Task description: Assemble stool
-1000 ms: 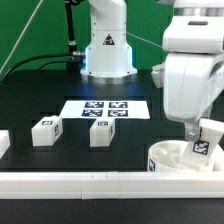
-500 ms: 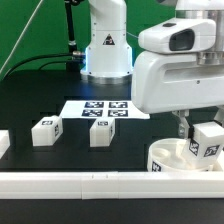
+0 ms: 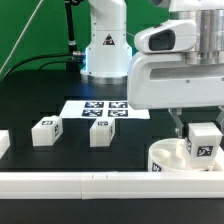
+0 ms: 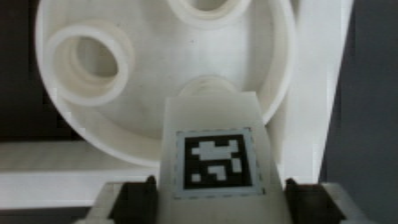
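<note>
The round white seat disc lies at the exterior view's right, against the long white rail. My gripper is shut on a white stool leg with a black-and-white tag and holds it upright just over the disc. In the wrist view the held leg sits between my fingers, with the seat disc and its round holes behind it. Two more tagged legs lie on the black table at the exterior view's left and centre.
The marker board lies flat mid-table in front of the robot base. The long white rail runs along the table's near edge. A white block end shows at the exterior view's far left.
My arm has stayed over the seat disc and turned. The held leg has gone from tilted to upright above the disc.
</note>
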### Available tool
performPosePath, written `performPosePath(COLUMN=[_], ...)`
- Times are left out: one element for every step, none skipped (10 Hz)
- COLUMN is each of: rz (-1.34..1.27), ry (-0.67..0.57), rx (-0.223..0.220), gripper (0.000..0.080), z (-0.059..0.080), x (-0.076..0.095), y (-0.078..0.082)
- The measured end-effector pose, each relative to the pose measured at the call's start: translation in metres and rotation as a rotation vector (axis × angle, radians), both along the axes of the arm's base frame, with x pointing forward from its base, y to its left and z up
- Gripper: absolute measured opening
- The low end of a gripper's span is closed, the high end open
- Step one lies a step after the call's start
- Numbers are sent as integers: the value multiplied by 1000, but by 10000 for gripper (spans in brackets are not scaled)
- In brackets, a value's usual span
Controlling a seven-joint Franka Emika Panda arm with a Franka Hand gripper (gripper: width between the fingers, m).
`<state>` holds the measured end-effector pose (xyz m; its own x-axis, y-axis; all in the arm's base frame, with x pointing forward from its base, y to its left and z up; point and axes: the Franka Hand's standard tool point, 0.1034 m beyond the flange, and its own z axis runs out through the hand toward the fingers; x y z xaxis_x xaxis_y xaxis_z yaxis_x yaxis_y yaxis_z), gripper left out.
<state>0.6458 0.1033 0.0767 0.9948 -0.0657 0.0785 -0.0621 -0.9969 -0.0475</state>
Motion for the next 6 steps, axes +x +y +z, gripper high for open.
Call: performPosePath(rz=[-145, -339, -505, -742, -817, -838], ry=[-8, -5, -6, -3, 4, 7], rx=[14, 40, 68, 122, 148, 151], gripper=[341, 341, 341, 341, 341, 341], z=[0, -1, -1, -3, -3, -3], x=[-2, -6, -8, -10, -11, -12], y=[2, 5, 5, 6, 6, 6])
